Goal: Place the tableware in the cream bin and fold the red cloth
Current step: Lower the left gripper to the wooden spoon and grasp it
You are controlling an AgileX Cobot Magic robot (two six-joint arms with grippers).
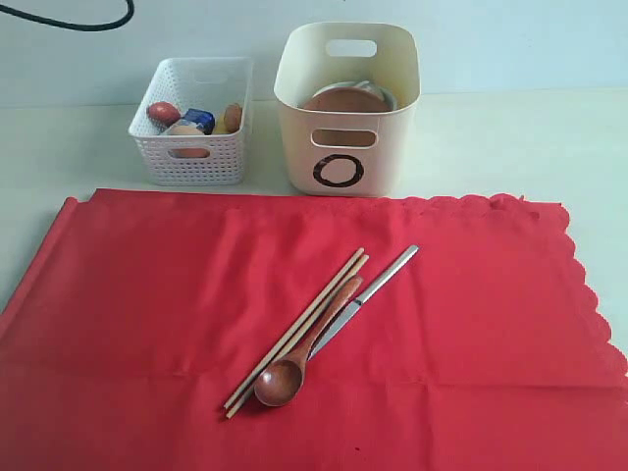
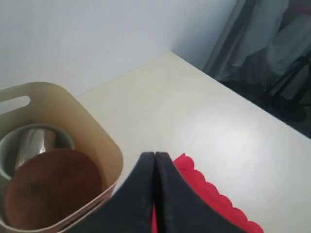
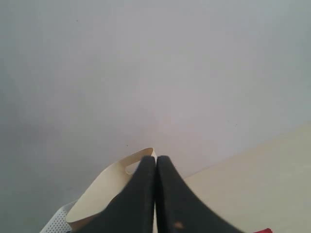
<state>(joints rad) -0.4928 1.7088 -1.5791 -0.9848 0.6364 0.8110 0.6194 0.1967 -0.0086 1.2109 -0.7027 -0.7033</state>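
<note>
The red cloth (image 1: 294,334) lies flat across the table's front, scalloped edge on the right. On it rest the wooden chopsticks (image 1: 299,329), the brown wooden spoon (image 1: 289,373) and the slim metal-handled utensil (image 1: 378,285). The cream bin (image 1: 345,108) stands behind the cloth holding the brown plate (image 2: 51,187) and steel cup (image 2: 34,143); the white bowl is hidden. Neither gripper shows in the exterior view. My left gripper (image 2: 155,156) is shut and empty, above the bin's side and the cloth's corner (image 2: 187,167). My right gripper (image 3: 156,159) is shut and empty, with the bin's rim (image 3: 116,177) behind it.
A white lattice basket (image 1: 191,123) with food items stands left of the cream bin. A black cable (image 1: 69,20) of my own arm hangs in front of the back wall. Bare table (image 1: 491,137) lies right of the bin.
</note>
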